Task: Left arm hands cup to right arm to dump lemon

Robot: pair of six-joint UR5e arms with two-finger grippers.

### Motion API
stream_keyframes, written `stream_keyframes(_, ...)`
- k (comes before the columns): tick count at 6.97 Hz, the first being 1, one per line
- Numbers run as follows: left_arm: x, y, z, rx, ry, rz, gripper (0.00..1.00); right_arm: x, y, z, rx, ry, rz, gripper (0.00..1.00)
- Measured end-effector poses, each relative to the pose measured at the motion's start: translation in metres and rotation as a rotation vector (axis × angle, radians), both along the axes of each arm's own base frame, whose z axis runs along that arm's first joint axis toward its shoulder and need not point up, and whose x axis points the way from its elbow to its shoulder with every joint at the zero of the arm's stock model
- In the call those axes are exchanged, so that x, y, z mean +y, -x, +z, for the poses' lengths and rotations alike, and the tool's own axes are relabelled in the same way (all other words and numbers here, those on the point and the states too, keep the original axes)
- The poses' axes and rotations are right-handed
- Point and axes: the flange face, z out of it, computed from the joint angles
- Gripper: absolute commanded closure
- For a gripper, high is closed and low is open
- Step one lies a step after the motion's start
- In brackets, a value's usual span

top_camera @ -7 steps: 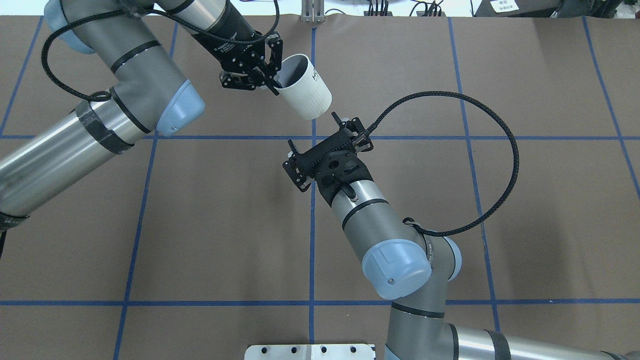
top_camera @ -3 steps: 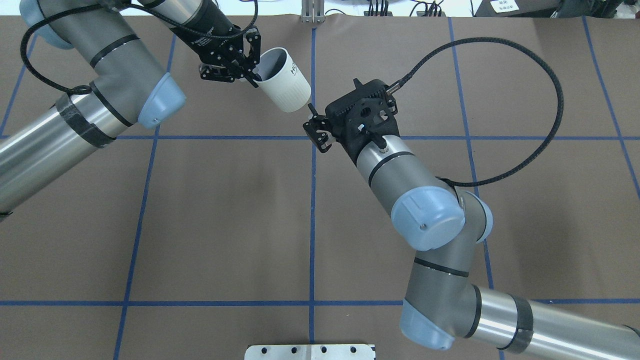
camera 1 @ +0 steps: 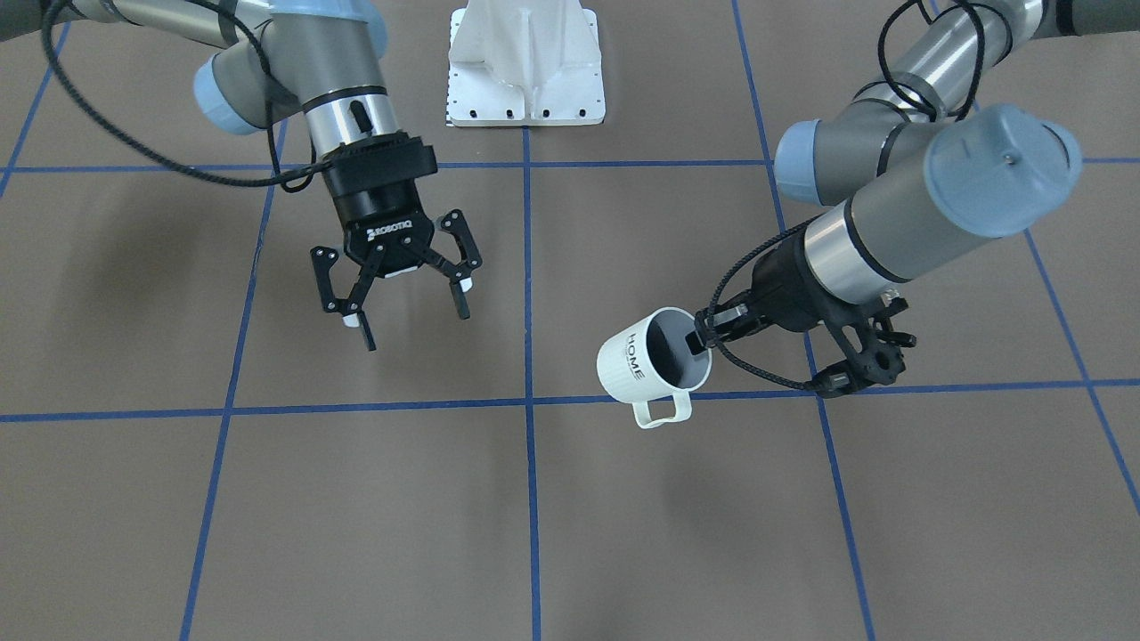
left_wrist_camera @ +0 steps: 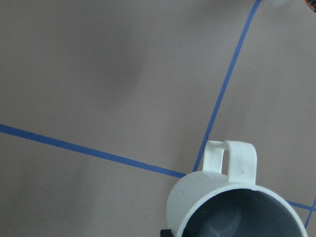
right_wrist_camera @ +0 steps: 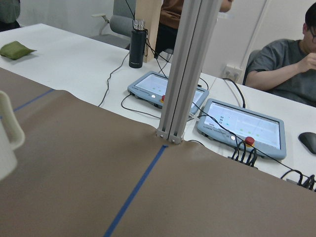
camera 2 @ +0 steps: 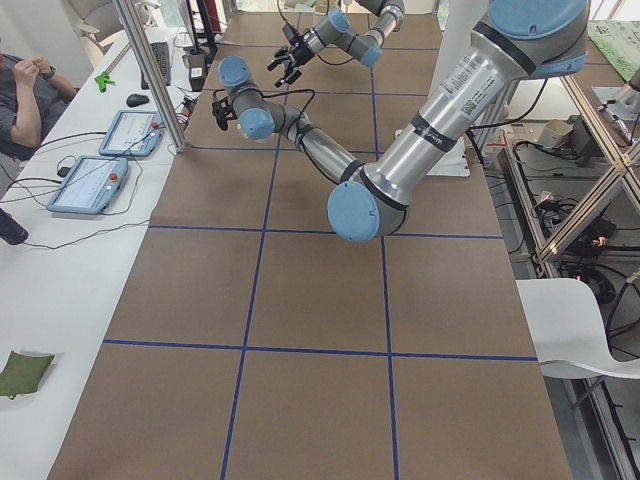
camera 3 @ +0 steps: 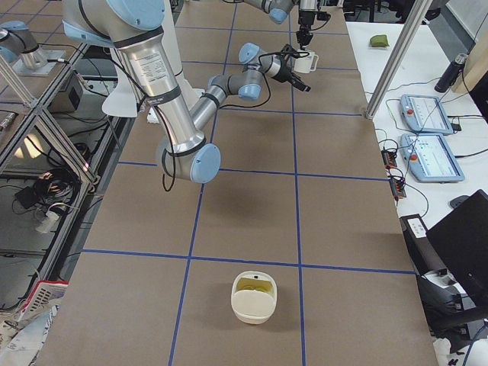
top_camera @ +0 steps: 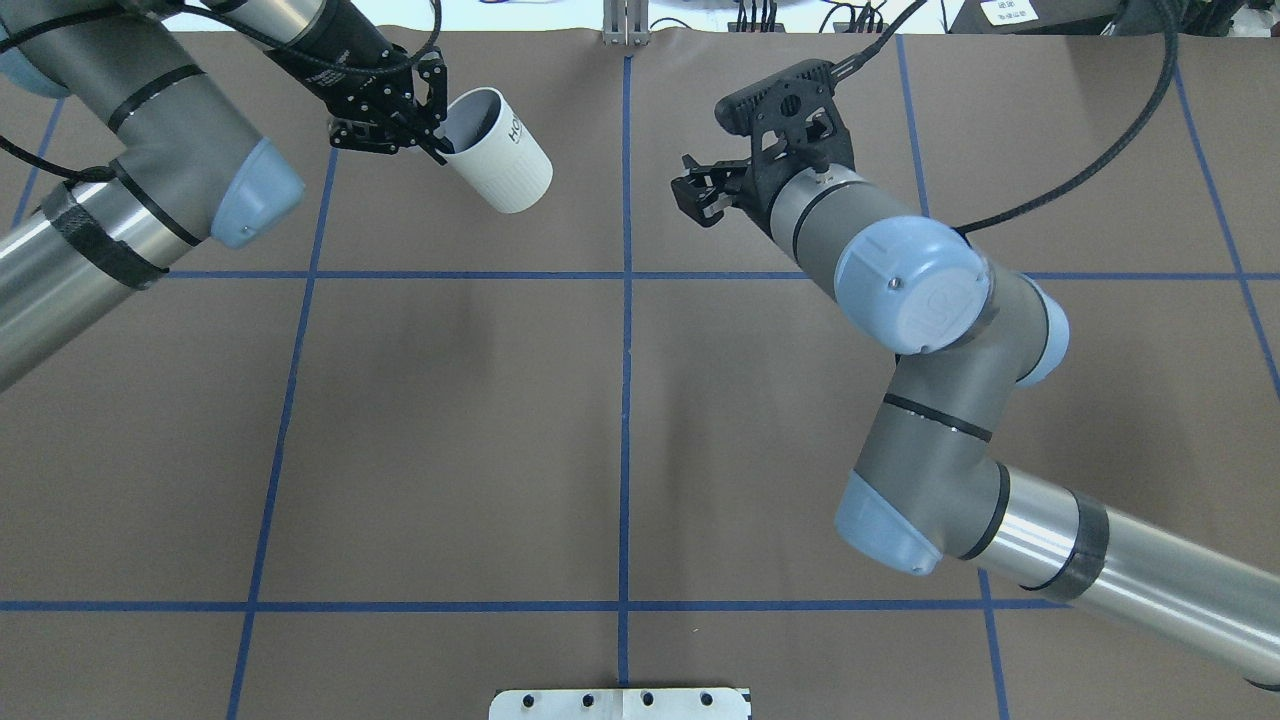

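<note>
The white cup [top_camera: 503, 153] with black "HOME" lettering hangs tilted above the far left of the table. My left gripper [top_camera: 432, 140] is shut on its rim, one finger inside the mouth. In the front-facing view the cup [camera 1: 643, 367] has its handle pointing down and its mouth toward the left gripper [camera 1: 704, 343]. The left wrist view shows the cup [left_wrist_camera: 232, 197] with a greyish inside. The lemon shows in no view. My right gripper [camera 1: 414, 325] is open and empty, well apart from the cup; it also shows in the overhead view [top_camera: 692, 190].
A white mounting plate [camera 1: 525, 71] sits at the robot's side of the table. A cream bowl [camera 3: 254, 297] with a yellowish inside stands near the table's right end. An aluminium post [right_wrist_camera: 185, 74] and control tablets [right_wrist_camera: 237, 123] stand past the far edge.
My left arm has carried the cup left and toward the far edge. My right arm has swung right and farther back, staying open, so the gap between gripper and cup has widened.
</note>
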Motion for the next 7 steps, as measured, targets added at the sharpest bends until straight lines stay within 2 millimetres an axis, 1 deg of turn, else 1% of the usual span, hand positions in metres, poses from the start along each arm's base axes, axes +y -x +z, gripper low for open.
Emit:
stream_keyframes(1,0.003,0.018,0.029,-0.018,-0.027,0.001,1.0,-0.031,-0.028,0.016,0.026,0.103,-0.041,0.02)
stream_keyframes(2,0.01,0.037,0.063,-0.04,-0.061,0.009,1.0,-0.06,-0.057,0.035,0.033,0.193,-0.078,0.01)
stream_keyframes(3,0.02,0.057,0.099,-0.064,-0.095,0.019,1.0,-0.084,-0.08,0.053,0.035,0.258,-0.116,0.01)
stream_keyframes(4,0.033,0.08,0.137,-0.097,-0.135,0.029,1.0,-0.101,-0.097,0.07,0.039,0.305,-0.161,0.01)
stream_keyframes(5,0.051,0.101,0.178,-0.147,-0.181,0.034,1.0,-0.116,-0.113,0.09,0.033,0.361,-0.212,0.01)
stream_keyframes(6,0.069,0.117,0.213,-0.204,-0.222,0.042,1.0,-0.133,-0.134,0.114,0.019,0.429,-0.259,0.01)
stream_keyframes(7,0.082,0.128,0.24,-0.255,-0.257,0.053,1.0,-0.15,-0.16,0.141,0.018,0.504,-0.291,0.0)
